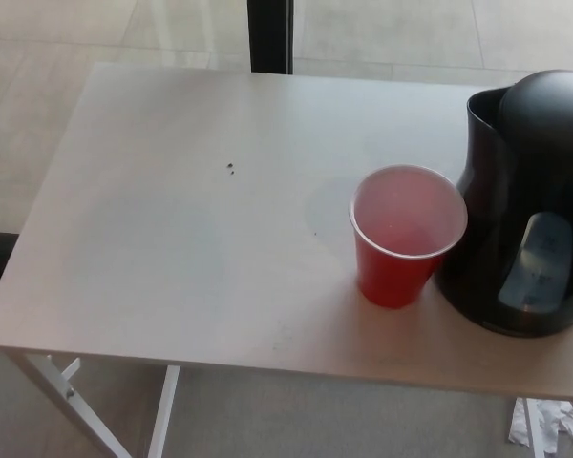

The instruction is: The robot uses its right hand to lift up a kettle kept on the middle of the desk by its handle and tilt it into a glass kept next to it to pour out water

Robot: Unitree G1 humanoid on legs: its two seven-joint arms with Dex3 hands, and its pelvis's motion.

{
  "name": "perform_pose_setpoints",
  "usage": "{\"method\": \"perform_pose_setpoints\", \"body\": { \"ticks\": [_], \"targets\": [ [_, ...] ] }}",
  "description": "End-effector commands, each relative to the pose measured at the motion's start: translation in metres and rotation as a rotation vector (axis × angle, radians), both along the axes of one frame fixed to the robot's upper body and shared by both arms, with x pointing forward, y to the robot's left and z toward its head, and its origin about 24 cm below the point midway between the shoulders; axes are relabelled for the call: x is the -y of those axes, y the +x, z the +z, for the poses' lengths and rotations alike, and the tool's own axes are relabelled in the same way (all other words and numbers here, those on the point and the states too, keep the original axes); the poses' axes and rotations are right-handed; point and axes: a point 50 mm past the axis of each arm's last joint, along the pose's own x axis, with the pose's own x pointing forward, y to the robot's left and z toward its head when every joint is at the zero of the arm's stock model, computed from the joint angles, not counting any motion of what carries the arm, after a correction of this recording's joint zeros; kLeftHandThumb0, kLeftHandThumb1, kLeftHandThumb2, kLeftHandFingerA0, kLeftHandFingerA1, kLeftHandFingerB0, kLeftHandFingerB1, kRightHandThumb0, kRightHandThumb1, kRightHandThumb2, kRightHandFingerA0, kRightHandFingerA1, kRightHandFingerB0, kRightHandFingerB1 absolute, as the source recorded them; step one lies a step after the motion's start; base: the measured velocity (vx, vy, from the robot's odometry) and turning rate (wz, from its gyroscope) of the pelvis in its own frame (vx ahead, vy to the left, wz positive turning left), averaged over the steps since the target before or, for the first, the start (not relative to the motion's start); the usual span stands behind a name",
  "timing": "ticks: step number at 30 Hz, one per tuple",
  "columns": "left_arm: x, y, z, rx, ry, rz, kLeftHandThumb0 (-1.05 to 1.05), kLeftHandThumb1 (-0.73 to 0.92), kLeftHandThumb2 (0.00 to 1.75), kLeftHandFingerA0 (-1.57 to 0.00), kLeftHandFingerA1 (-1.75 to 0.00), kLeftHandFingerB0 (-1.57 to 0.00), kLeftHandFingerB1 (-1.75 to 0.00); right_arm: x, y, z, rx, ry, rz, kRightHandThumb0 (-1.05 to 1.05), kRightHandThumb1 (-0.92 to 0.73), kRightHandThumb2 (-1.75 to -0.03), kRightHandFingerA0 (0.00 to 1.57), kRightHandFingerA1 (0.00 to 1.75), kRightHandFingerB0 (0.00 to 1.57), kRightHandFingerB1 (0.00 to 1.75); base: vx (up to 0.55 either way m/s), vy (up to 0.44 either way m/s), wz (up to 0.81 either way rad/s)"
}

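Observation:
A black kettle (527,205) stands upright at the right side of the white desk (172,239), partly cut off by the picture's right edge. Its spout faces the far left and a translucent water window shows on its front. Its handle is out of sight. A red plastic cup (406,234) with a white inside stands upright just left of the kettle, touching or nearly touching it. The cup looks empty. Neither of my hands shows in the head view.
Two tiny dark specks (229,168) lie on the desk's middle. A black post (269,35) rises behind the far edge. White desk legs (62,386) show below the front edge, and crumpled white paper (546,425) lies on the floor at lower right.

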Motion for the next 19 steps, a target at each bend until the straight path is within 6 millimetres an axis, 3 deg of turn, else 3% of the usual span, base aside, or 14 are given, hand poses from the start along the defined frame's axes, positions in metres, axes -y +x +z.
{"method": "perform_pose_setpoints", "body": {
  "ticks": [1,2,3,7,8,9,19],
  "targets": [
    [-0.016,0.052,0.053,0.335,0.062,-0.141,-0.87,0.92,0.78,-0.35,-0.53,-0.28,-0.48,0.176,-0.234,0.001,0.304,0.397,-0.887,-0.86,-0.48,-0.83,0.0,0.44,0.0,0.35,0.0,0.0,0.0],
    [-0.018,0.054,0.058,0.366,0.082,-0.135,-0.87,0.77,1.17,-0.39,-0.61,-0.29,-0.57,0.177,-0.233,0.002,0.299,0.374,-0.889,-0.86,-0.48,-0.84,0.0,0.44,0.0,0.37,0.0,0.0,0.1],
    [-0.021,0.055,0.064,0.398,0.102,-0.122,-0.91,0.92,0.77,-0.42,-0.56,-0.31,-0.5,0.178,-0.234,0.004,0.297,0.348,-0.893,-0.85,-0.47,-0.82,0.0,0.43,0.0,0.38,0.0,0.0,0.0],
    [-0.025,0.046,0.067,0.413,0.103,-0.096,-0.89,0.92,0.79,-0.42,-0.59,-0.3,-0.54,0.179,-0.237,0.005,0.301,0.33,-0.903,-0.87,-0.48,-0.86,0.0,0.44,0.0,0.32,0.0,0.0,0.0],
    [-0.026,0.04,0.064,0.401,0.096,-0.078,-0.94,0.82,0.89,-0.34,-0.57,-0.24,-0.52,0.181,-0.241,0.003,0.309,0.341,-0.908,-0.91,-0.51,-0.85,0.0,0.42,0.0,0.2,0.0,0.0,0.0],
    [-0.026,0.03,0.058,0.379,0.083,-0.045,-0.85,0.92,0.76,-0.41,-0.57,-0.32,-0.51,0.183,-0.247,0.0,0.321,0.358,-0.92,-0.92,-0.52,-0.85,0.0,0.43,0.0,0.17,0.0,0.0,0.0],
    [-0.023,0.005,0.043,0.333,0.051,0.002,-0.86,0.92,0.76,-0.39,-0.55,-0.28,-0.5,0.19,-0.268,-0.014,0.374,0.449,-1.105,-0.85,-0.48,-0.89,0.0,0.44,0.02,0.28,0.0,0.0,0.0]
  ]
}}
